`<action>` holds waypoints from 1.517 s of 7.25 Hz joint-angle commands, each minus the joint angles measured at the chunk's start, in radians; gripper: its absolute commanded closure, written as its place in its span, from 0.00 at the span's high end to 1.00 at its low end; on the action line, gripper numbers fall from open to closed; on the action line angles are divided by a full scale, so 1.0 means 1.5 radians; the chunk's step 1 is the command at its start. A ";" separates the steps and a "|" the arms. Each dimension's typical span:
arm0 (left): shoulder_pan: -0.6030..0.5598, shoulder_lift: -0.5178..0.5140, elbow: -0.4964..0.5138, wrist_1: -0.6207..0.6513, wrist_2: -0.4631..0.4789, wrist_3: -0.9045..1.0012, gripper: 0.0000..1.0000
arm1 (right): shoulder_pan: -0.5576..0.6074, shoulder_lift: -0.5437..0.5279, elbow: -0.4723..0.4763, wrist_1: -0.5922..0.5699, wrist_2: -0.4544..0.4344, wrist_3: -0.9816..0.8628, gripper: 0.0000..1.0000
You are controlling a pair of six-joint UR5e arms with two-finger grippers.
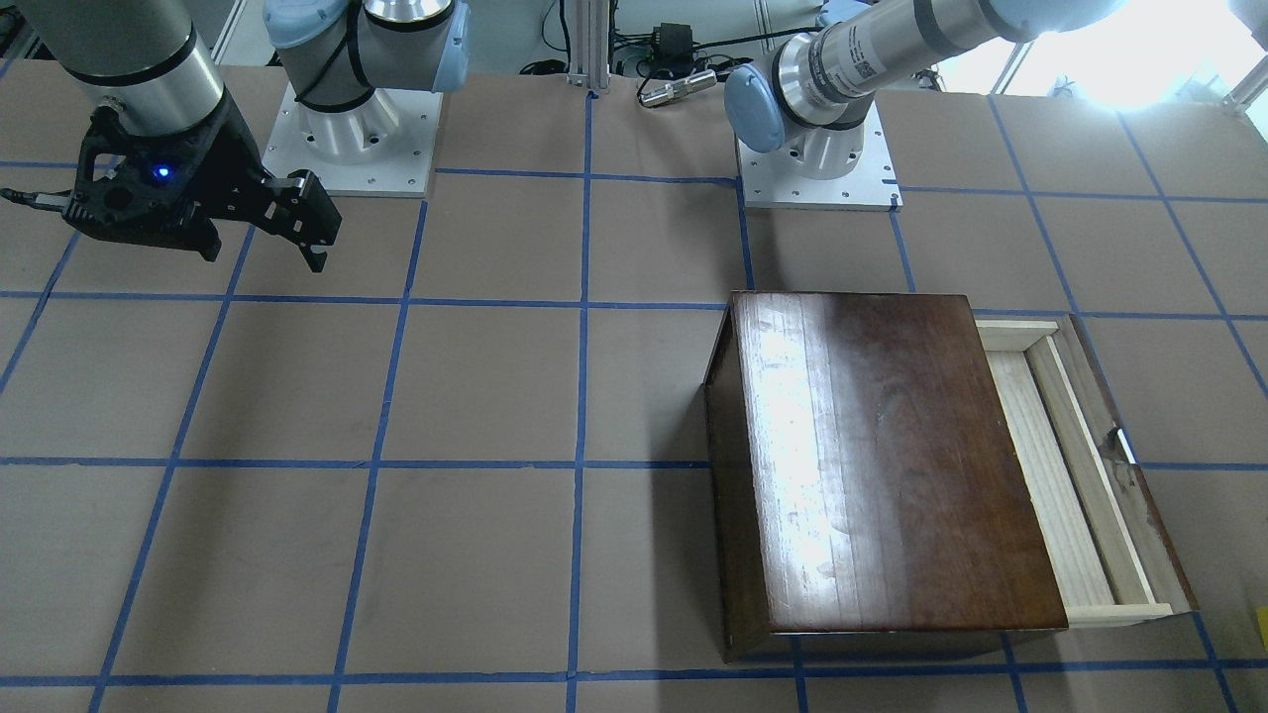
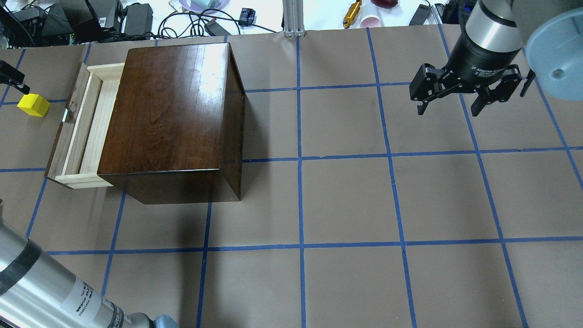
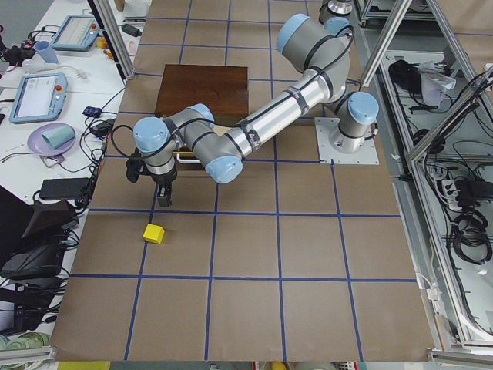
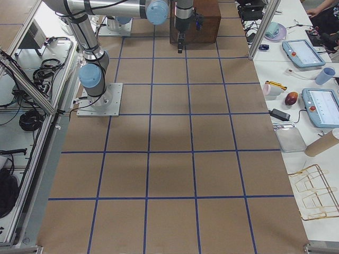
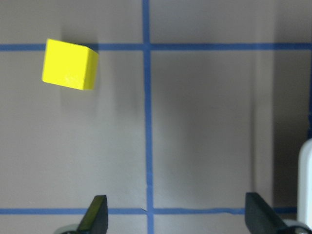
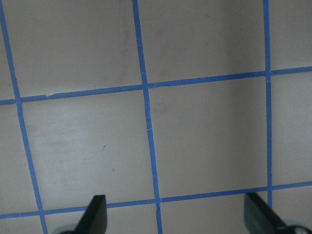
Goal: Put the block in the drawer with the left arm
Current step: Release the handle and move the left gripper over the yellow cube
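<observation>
The yellow block lies on the brown table just left of the open drawer of the dark brown box. In the left wrist view the block sits at the upper left, well ahead of the fingertips. My left gripper is open and empty, hovering above the table short of the block; it also shows in the exterior left view, with the block in front of it. The drawer is empty. My right gripper is open and empty, far off on the other side.
Blue tape lines grid the table top. Cables, adapters and cups crowd the strip beyond the table's far edge. The box stands between the two arms' areas. The right wrist view shows only table under the right gripper.
</observation>
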 commanded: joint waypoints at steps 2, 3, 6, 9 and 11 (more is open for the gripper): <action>0.011 -0.098 0.120 0.005 -0.006 0.110 1.00 | 0.000 0.000 0.000 0.000 0.000 0.000 1.00; 0.021 -0.122 0.141 0.005 -0.008 0.166 1.00 | 0.000 0.000 0.000 0.000 0.000 0.000 1.00; 0.023 -0.173 0.185 0.009 -0.020 0.215 1.00 | 0.000 0.000 0.000 0.000 0.000 0.000 1.00; 0.034 -0.213 0.205 0.014 -0.056 0.212 1.00 | 0.000 0.000 0.000 0.000 0.000 0.000 1.00; 0.035 -0.241 0.203 0.043 -0.058 0.211 1.00 | 0.000 0.000 0.000 0.000 0.000 0.000 1.00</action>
